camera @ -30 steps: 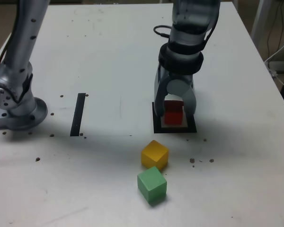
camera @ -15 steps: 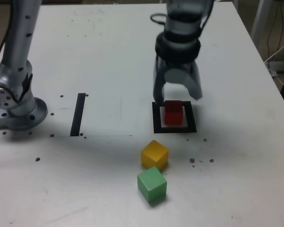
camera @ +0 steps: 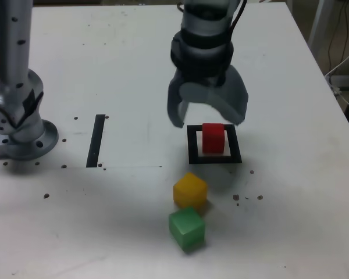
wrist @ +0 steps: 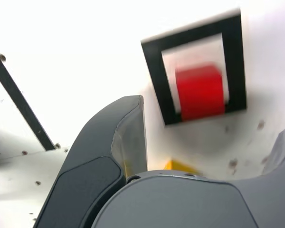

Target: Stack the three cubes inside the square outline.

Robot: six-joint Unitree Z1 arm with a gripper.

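The red cube [camera: 213, 138] [wrist: 200, 91] rests alone inside the black square outline [camera: 192, 145] [wrist: 156, 80]. My gripper [camera: 208, 119] hangs open above and just behind it, jaws spread wide, holding nothing. The yellow cube [camera: 190, 190] sits on the table in front of the outline, and the green cube [camera: 187, 228] lies just in front of that, close to it. In the wrist view only a yellow corner [wrist: 180, 166] peeks over the gripper body.
A narrow black strip [camera: 96, 140] [wrist: 19, 99] is stuck to the white table toward the exterior view's left. The arm's base [camera: 20, 131] stands at the far left. Small dark specks dot the table. Cables hang beyond the table's right edge [camera: 337, 75].
The gripper rose up and slightly toward the exterior view's left. The red cube stays in the outline; yellow and green cubes have not moved.
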